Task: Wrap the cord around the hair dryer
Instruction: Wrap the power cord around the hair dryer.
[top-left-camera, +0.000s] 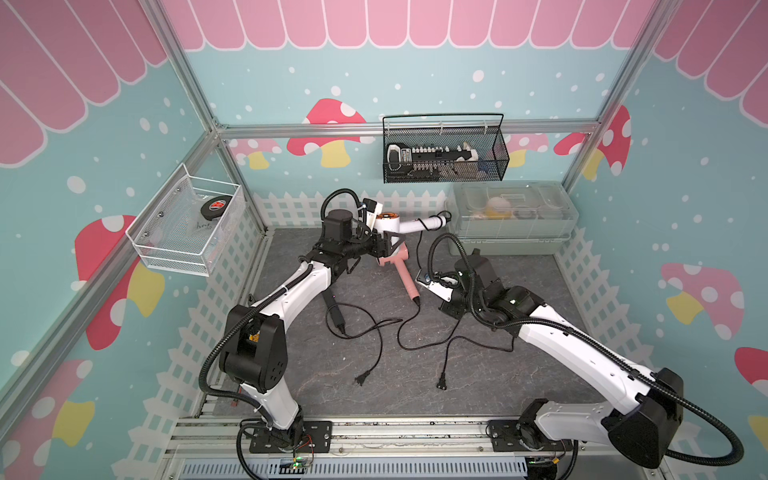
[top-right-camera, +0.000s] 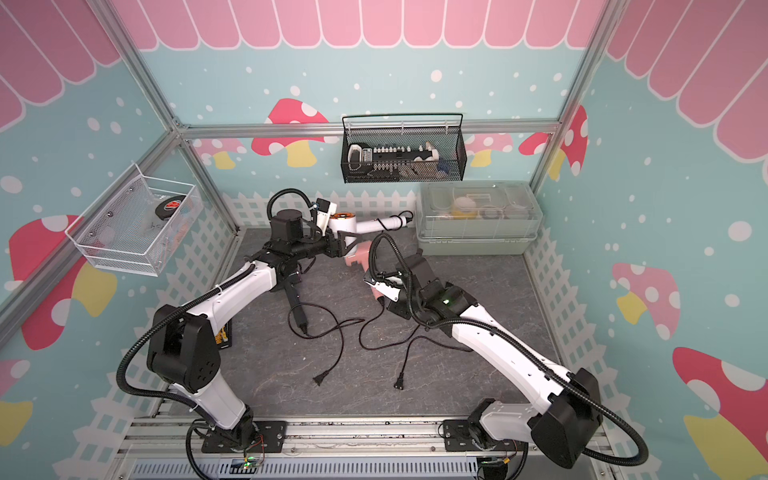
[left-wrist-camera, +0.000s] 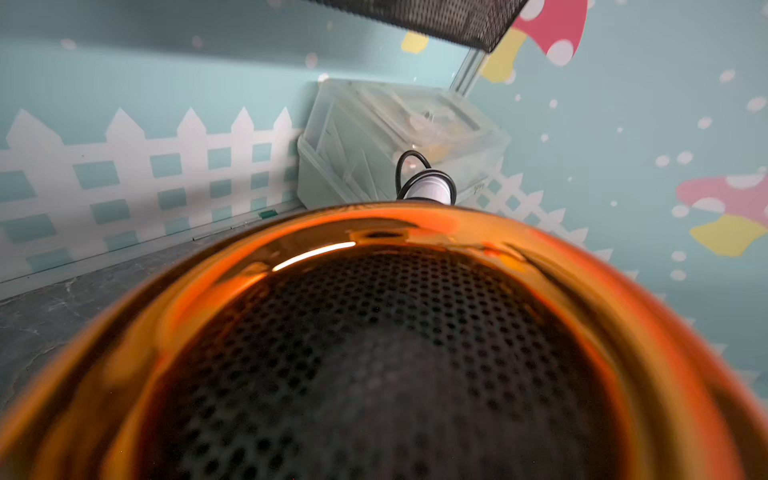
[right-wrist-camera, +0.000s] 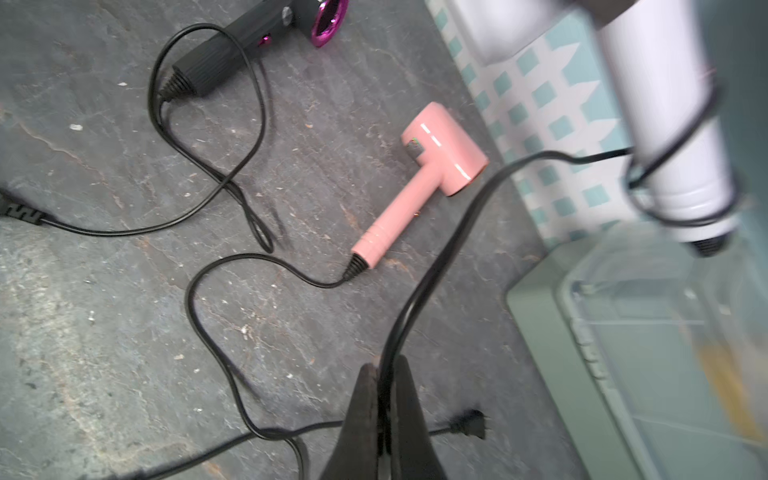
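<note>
White hair dryer (top-left-camera: 388, 226) sits raised above the grey mat (top-left-camera: 316, 374), close to the back wall; its handle points toward the clear storage box (top-left-camera: 515, 235) in the back right corner, and in the left wrist view its orange-rimmed mesh end fills most of the frame. On the mat below lies a pink hair dryer (top-left-camera: 401, 270), flat, with its own black lead curling away from the handle; a black hair dryer (right-wrist-camera: 232, 54) lies farther left, partly under the left arm in both top views. The left gripper (top-left-camera: 387, 242) has its jaws clamped on the barrel of the white hair dryer; the right gripper (right-wrist-camera: 384, 395), well above the mat near the pink handle, has its jaws pinched tight on the cord (right-wrist-camera: 440, 249). That cord is looped around the end of the white handle, then runs down in a slack line to the right jaws.
</note>
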